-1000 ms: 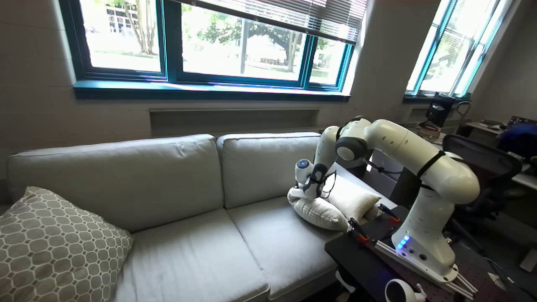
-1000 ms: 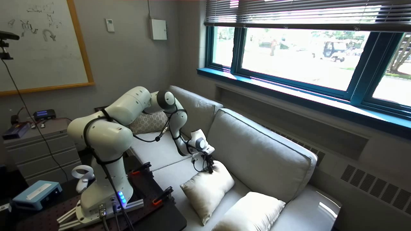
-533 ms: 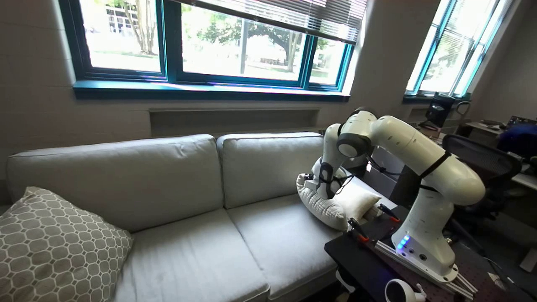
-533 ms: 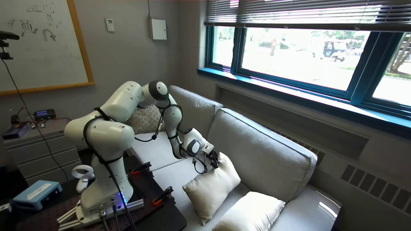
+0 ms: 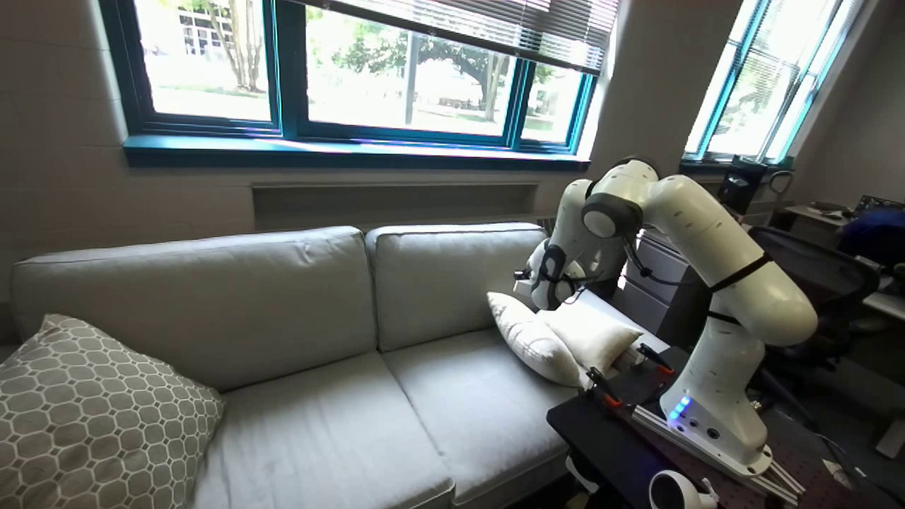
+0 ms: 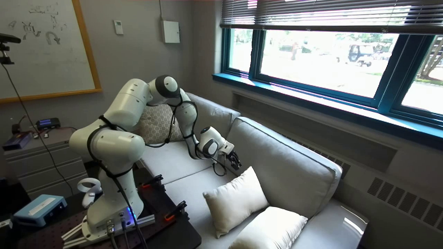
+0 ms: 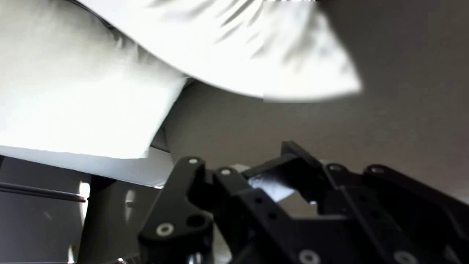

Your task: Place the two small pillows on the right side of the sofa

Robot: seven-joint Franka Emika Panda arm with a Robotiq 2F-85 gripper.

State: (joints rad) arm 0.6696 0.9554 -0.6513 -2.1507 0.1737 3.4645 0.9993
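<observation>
Two cream-white pillows lie at the armrest end of the light grey sofa (image 5: 304,438). One pillow (image 5: 534,343) (image 6: 237,202) is propped at a tilt with a corner up. It partly overlaps the other pillow (image 5: 594,329) (image 6: 273,228), which rests by the armrest. My gripper (image 6: 237,165) hovers just above and beside the tilted pillow's top corner, apart from it. In the wrist view, the fingertips (image 7: 287,157) appear to meet with nothing between them. The tilted pillow (image 7: 234,51) shows at the top and the other pillow (image 7: 73,95) at the left.
A larger patterned cushion (image 5: 106,417) leans at the sofa's far end. The back cushions (image 6: 277,166) stand behind the gripper. My base sits on a black table (image 5: 587,431) with clamps (image 5: 604,389) at its edge beside the seat. A filing cabinet (image 5: 654,268) stands beyond the armrest.
My gripper was against the tilted pillow's top, pushing it towards the armrest and denting it. Now it has lifted off. The pillow stands more upright and closer to the other pillow, its dent gone.
</observation>
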